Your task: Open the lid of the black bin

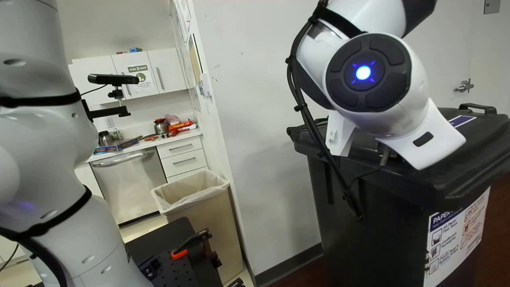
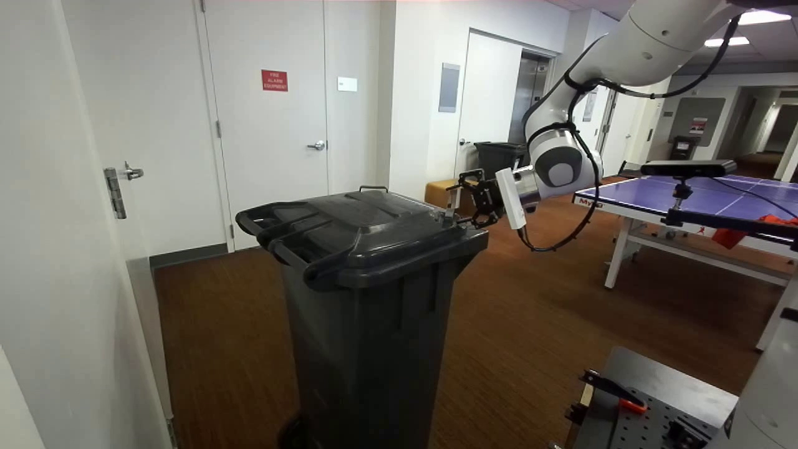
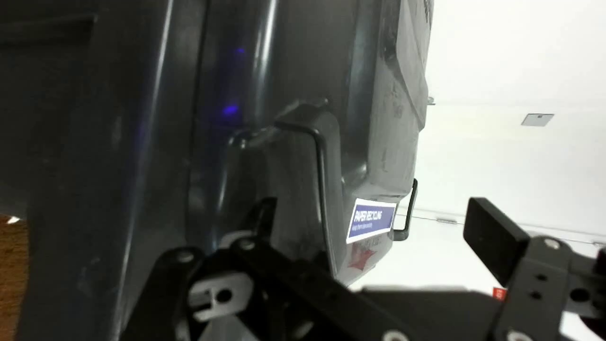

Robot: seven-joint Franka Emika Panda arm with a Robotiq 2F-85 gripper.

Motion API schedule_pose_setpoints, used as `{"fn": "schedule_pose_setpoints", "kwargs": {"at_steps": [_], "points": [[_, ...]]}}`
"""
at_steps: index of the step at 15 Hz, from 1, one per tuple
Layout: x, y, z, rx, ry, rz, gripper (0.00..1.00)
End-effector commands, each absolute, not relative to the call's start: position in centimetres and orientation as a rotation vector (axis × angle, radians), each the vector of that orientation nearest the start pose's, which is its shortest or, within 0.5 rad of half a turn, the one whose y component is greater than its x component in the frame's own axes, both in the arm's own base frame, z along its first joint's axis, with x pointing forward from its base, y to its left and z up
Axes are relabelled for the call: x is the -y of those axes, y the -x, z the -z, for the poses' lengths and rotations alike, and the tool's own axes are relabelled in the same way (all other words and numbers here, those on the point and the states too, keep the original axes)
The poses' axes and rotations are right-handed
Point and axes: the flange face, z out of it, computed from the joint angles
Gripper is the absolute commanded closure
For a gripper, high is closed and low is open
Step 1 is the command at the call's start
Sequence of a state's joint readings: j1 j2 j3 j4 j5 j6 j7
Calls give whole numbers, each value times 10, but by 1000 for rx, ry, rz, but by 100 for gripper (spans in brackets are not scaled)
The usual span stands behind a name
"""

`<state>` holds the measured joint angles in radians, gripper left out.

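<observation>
Facing our spread fingers (image 3: 494,239), the lid (image 2: 368,218) has its near edge beside the lower fingertip (image 3: 265,213), which we judge must hook underneath.

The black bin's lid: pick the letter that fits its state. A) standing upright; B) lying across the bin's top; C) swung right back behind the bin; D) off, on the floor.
B: in an exterior view, the lid lies across the top of the black bin, covering its opening.

Lid (image 2: 374,209) and bin (image 2: 374,343) are black, label (image 3: 371,220) blue-white.
</observation>
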<state>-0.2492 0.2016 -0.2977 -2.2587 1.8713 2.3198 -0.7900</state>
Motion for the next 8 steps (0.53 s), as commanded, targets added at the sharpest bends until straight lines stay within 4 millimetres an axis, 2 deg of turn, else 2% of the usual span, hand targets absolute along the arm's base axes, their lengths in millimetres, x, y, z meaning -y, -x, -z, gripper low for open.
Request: {"fn": "schedule_pose_setpoints", "kwargs": {"at_steps": [1, 8], "points": [[268, -483, -277, -1227, 1625, 819, 0], [274, -491, -274, -1244, 1538, 897, 0]]}}
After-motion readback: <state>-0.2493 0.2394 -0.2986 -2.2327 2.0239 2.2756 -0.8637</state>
